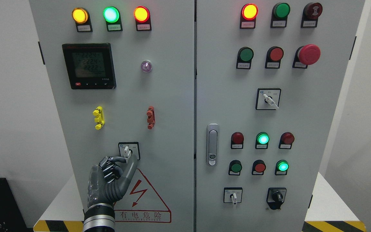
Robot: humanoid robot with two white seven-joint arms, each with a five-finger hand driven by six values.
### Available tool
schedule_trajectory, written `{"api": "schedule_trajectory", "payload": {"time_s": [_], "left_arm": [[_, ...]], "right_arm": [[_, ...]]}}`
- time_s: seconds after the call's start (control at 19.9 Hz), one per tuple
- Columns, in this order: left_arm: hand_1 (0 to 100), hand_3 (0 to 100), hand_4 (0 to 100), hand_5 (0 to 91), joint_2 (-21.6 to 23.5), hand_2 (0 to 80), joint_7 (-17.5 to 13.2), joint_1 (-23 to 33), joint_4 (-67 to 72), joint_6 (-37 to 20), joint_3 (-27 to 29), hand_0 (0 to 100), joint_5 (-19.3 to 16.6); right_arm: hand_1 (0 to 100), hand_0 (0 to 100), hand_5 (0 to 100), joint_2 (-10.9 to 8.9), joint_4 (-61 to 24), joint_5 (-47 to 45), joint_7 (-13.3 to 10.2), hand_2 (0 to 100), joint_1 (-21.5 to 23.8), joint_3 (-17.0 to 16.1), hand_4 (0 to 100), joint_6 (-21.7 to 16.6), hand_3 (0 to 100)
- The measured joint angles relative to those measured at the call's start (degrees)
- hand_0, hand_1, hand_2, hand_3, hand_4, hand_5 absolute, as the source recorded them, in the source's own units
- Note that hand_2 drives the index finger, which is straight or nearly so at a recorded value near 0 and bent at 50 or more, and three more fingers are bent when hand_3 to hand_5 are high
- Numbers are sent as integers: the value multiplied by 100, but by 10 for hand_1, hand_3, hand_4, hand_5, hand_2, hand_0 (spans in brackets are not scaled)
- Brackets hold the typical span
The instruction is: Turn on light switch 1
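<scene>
The left hand (111, 175) is reaching up with its fingers (126, 160) pinching the little white switch (127, 152), whose handle is pointing almost straight up just above them.

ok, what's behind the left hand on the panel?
The left hand covers part of the red electric-hazard warning triangle; its fingertips sit at the white rotary switch. Whatever else lies under the palm is hidden.

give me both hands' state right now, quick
Left hand: fingers pinched on the white knob of the rotary switch on the left cabinet door.
Right hand: not in view.
</scene>
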Motion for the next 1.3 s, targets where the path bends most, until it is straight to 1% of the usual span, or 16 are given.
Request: {"api": "schedule_trajectory", "payload": {"time_s": [1.3], "left_arm": [[574, 943, 935, 860, -11, 593, 12, -100, 106, 10, 22, 199, -6]], "right_arm": [[0, 308, 0, 0, 0, 0, 0, 0, -2, 0, 0, 0, 0]]}}
